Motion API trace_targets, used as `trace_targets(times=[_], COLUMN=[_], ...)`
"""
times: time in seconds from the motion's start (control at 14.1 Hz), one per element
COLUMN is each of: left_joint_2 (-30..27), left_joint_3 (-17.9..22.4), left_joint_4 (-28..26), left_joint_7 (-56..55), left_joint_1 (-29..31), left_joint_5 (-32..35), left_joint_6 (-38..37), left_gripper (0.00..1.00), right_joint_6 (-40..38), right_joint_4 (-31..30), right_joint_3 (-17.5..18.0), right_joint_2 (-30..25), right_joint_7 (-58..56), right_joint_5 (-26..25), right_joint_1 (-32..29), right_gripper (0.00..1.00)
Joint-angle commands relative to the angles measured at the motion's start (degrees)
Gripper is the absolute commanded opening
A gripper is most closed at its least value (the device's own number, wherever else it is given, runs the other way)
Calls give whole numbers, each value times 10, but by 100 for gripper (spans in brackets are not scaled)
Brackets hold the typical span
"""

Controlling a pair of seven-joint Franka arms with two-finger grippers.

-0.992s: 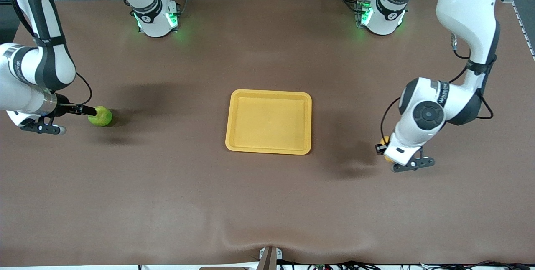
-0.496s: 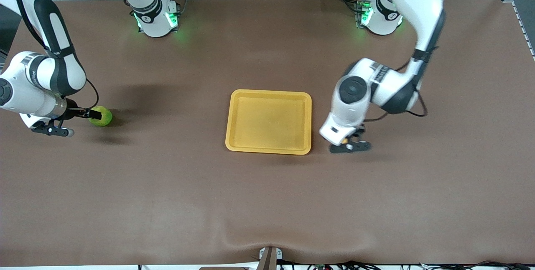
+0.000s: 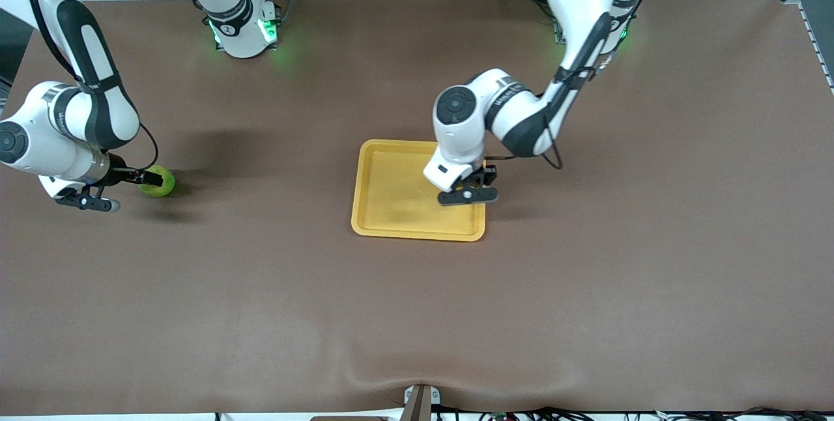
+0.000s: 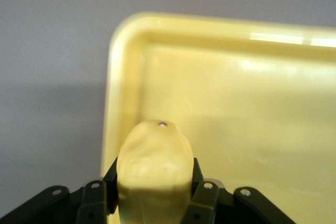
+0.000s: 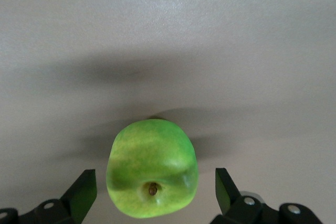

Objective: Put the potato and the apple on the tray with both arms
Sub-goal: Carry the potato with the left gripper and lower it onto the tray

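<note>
Left fingers (image 4: 100,203) clamp the potato (image 4: 152,171), held over the tray (image 3: 391,212) near its corner toward the left arm's end; left gripper (image 3: 468,188) hides it from the front; right fingers (image 5: 84,192) stand wide either side of the apple (image 5: 152,174), seemingly not touching it, on the table (image 3: 260,290); right gripper (image 3: 144,177) sits low there.

Two white jointed arms are seen, the right arm (image 3: 71,128) at the frame's left edge and the left arm (image 3: 521,108) at upper centre-right. Black bands are set along the links, and round grey-black caps cover the joints. Thin black cables are looped beside each wrist. Green lights glow on both bases along the top. Black finger mounts with small silver screws are shown in the wrist views.
</note>
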Motion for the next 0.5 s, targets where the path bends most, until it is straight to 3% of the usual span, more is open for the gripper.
trace_targets(times=[0.0,0.28,0.35,0.42], left_joint_2=[27,45,47,49], left_joint_3=[10,9,9,10], left_joint_4=[21,21,21,21], left_joint_7=[-16,-25,-25,-25], left_joint_1=[-15,-23,-23,-23], left_joint_5=[14,25,25,25], left_joint_6=[-15,-15,-15,-15], left_gripper=[44,56,73,100], right_joint_6=[23,45,52,60], right_joint_4=[-15,-17,-18,-19], right_joint_3=[10,11,11,11], right_joint_2=[8,18,23,29], right_joint_7=[-8,-8,-8,-8], right_joint_5=[12,12,12,12], right_joint_1=[-12,-12,-13,-14], right_gripper=[100,100,100,100])
